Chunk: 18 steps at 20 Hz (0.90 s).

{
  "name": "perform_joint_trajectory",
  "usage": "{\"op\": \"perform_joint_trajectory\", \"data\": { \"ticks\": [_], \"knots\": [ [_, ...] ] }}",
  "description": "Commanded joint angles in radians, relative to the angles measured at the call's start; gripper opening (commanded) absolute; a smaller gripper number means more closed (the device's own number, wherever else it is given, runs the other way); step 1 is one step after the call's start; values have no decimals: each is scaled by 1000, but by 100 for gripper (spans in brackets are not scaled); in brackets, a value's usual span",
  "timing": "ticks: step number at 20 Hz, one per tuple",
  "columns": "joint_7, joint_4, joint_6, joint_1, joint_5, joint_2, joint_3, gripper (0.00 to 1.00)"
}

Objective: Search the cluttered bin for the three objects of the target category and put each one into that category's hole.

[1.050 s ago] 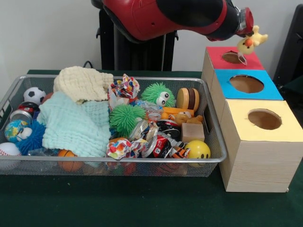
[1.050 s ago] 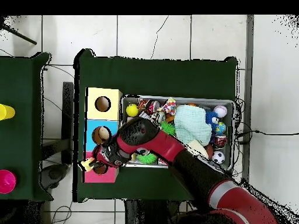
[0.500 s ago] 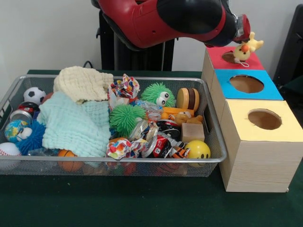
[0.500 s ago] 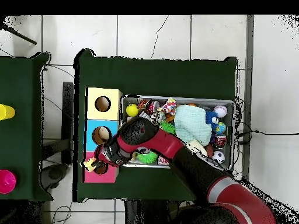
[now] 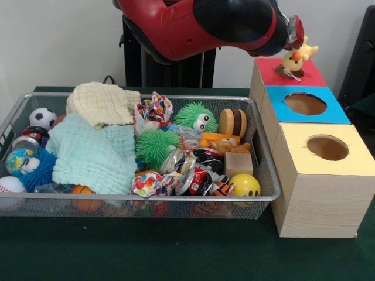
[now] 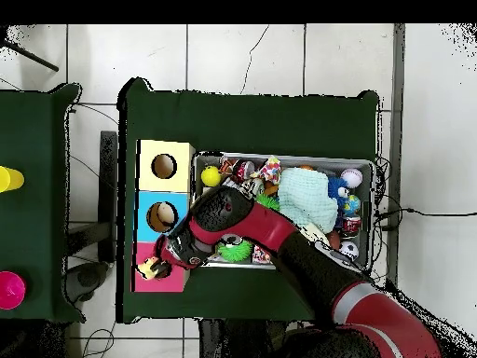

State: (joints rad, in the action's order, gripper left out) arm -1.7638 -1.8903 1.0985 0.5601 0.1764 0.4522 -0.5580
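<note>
Item: yellow duck toy [image 5: 295, 57], carried at the end of the gripper [image 5: 291, 36] and hanging right over the hole [image 5: 286, 71] in the red box [image 5: 304, 72], its string loop touching or nearly touching the rim; the fingers are hidden behind the wrist, so whether they clamp the toy cannot be told (it hangs from the tip all the same). Handling advice: bring the toy square over the opening and low enough that body and loop both clear the rim before letting go, since it sits towards the hole's far side. Adjacent: blue box [image 5: 304, 108] and yellow box [image 5: 325, 175] in the same row, and the wire bin [image 5: 265, 175] of balls, cloths and wrappers beside them.
</note>
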Motion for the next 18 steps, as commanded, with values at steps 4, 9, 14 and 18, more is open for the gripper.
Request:
{"op": "perform_joint_trajectory", "data": {
  "ticks": [4, 9, 14, 18],
  "knots": [
    [-52, 50, 49, 10, -19, -24, 30, 0],
    [-39, 14, 12, 23, -8, -37, 24, 0],
    [-26, -28, -42, 37, -5, -51, 23, 0],
    [-21, -64, -83, 46, -7, -50, 21, 0]
  ]
}}
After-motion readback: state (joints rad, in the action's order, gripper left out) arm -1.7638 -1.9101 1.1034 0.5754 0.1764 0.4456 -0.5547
